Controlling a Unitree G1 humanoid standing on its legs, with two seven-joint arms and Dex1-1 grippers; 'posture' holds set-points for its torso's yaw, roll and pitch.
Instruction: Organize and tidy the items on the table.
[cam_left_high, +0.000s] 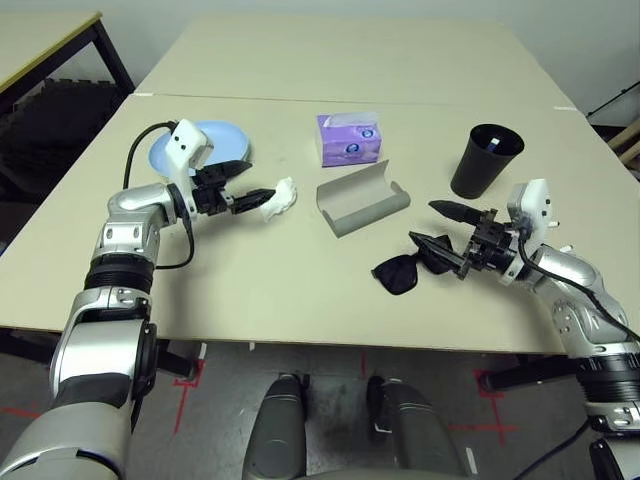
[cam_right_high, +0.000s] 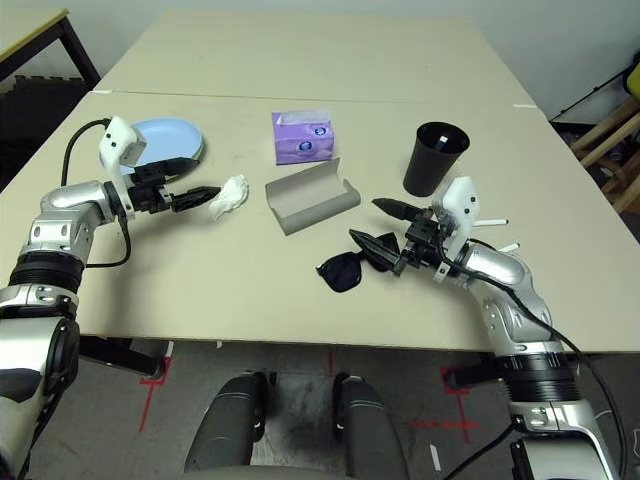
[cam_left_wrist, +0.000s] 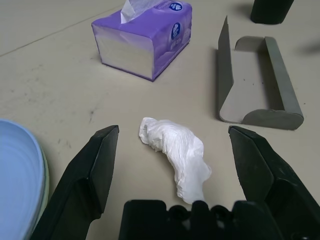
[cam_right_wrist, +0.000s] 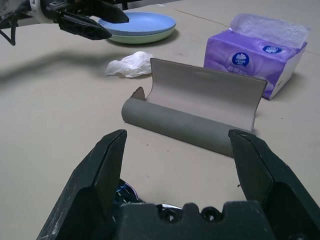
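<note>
1. Left eye view: the table (cam_left_high: 300, 290) carries every item. The stacked plates (cam_left_high: 215, 140), light blue over pale green, sit toward its far-left part. The left gripper (cam_left_high: 243, 186) has its two fingers spread apart, holding nothing, with the tips at the crumpled tissue (cam_left_high: 280, 197), which lies on the tabletop beside the plates.
2. Same view, middle of the table: the purple tissue box (cam_left_high: 349, 139) stands farther back, and the grey glasses case (cam_left_high: 362, 199) lies open in front of it (lid raised).
3. Same view, right side: the black cup (cam_left_high: 485, 160) stands upright with a pen (cam_left_high: 496, 146) inside it. The right gripper (cam_left_high: 433, 224) is spread wide and empty. Its lower finger is over or touching the black sunglasses (cam_left_high: 402, 272), which lie near the front edge; contact cannot be confirmed.
4. Right eye view: two more pens (cam_right_high: 495, 222) lie on the table just beyond the right wrist, toward the right edge.
5. Left wrist view: the tissue lies between the two spread fingers (cam_left_wrist: 95, 170), flat on the table and not pinched. The plate rim, tissue box and open case lie beyond.
6. Right wrist view: both fingers (cam_right_wrist: 100, 175) stand far apart, the sunglasses lens shows low between them, and the open case lies just ahead.
</note>
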